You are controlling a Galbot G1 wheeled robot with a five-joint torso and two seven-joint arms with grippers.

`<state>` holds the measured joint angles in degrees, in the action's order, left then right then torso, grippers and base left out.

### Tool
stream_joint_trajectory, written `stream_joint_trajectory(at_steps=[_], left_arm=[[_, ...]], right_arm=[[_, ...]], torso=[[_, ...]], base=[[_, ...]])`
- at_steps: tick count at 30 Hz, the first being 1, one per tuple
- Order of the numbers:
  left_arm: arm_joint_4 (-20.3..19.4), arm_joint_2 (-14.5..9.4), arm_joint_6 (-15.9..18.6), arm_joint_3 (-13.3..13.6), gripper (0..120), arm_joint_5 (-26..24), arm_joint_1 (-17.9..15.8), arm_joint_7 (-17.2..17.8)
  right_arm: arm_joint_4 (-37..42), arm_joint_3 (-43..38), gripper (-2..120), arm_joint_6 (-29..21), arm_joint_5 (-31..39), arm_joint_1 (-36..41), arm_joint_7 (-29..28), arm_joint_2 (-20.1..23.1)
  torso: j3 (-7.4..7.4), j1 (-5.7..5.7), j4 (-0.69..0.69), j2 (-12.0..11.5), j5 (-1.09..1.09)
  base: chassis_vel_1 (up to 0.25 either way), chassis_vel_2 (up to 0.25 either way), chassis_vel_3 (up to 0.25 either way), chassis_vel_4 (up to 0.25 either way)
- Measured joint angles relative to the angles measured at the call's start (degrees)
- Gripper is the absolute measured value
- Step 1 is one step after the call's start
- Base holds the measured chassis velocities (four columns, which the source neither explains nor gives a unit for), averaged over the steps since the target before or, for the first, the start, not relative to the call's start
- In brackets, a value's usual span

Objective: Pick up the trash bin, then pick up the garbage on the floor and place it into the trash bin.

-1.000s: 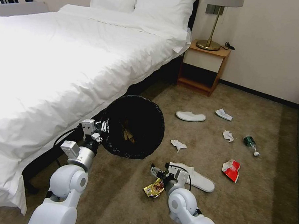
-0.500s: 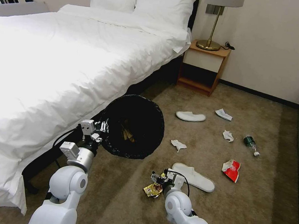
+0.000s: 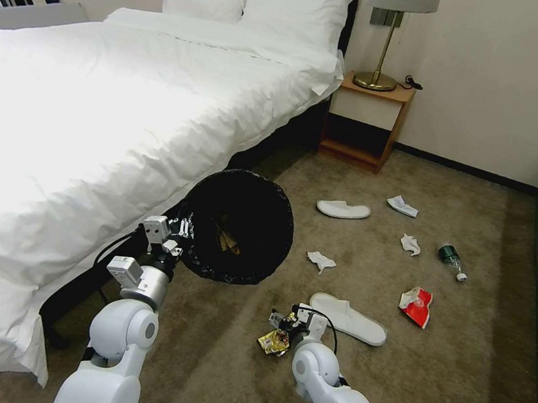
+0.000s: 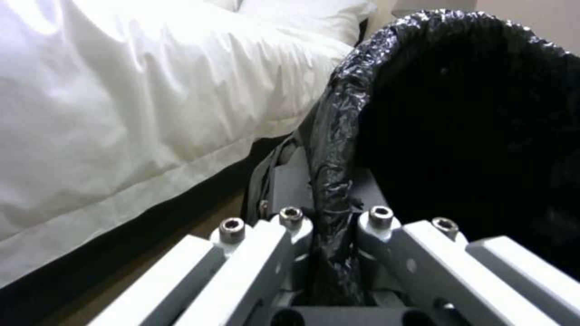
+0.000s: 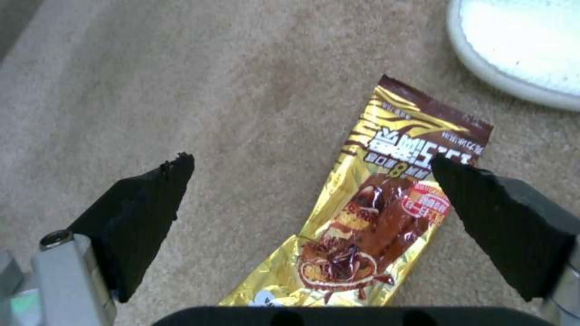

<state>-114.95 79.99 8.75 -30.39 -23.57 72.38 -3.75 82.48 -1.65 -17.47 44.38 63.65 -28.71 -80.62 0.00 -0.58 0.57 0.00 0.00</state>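
My left gripper (image 3: 178, 228) is shut on the left rim of the trash bin (image 3: 243, 224), a round black bin with a black liner, held off the carpet beside the bed and tilted with its mouth towards me. In the left wrist view the lined rim (image 4: 338, 136) runs between the gripper's fingers (image 4: 329, 181). My right gripper (image 3: 280, 322) hangs open just above a gold snack wrapper (image 3: 273, 342). In the right wrist view the wrapper (image 5: 374, 213) lies on the carpet between the spread black pads (image 5: 151, 199).
More garbage lies on the carpet around two white slippers (image 3: 348, 317) (image 3: 343, 209): crumpled tissues (image 3: 321, 260) (image 3: 410, 244), a green bottle (image 3: 450, 257) and a red packet (image 3: 416, 305). The bed (image 3: 102, 122) is on the left. A nightstand (image 3: 367, 119) stands at the far wall.
My right gripper has come down to the gold wrapper. The bin is still in my left gripper.
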Motion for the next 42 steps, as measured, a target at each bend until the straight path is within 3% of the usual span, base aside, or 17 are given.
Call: stream_joint_trajectory(at_steps=[42], left_arm=[[-0.76, 0.5, -0.68, -0.49, 3, 0.95, 0.99, -0.43]], right_arm=[[-14.59, -4.14, 100, 3.42, -7.76, -2.29, 3.81, -5.33]], torso=[[0.0, 0.0, 0.0, 0.0, 0.0]], base=[[0.0, 0.0, 0.0, 0.0]])
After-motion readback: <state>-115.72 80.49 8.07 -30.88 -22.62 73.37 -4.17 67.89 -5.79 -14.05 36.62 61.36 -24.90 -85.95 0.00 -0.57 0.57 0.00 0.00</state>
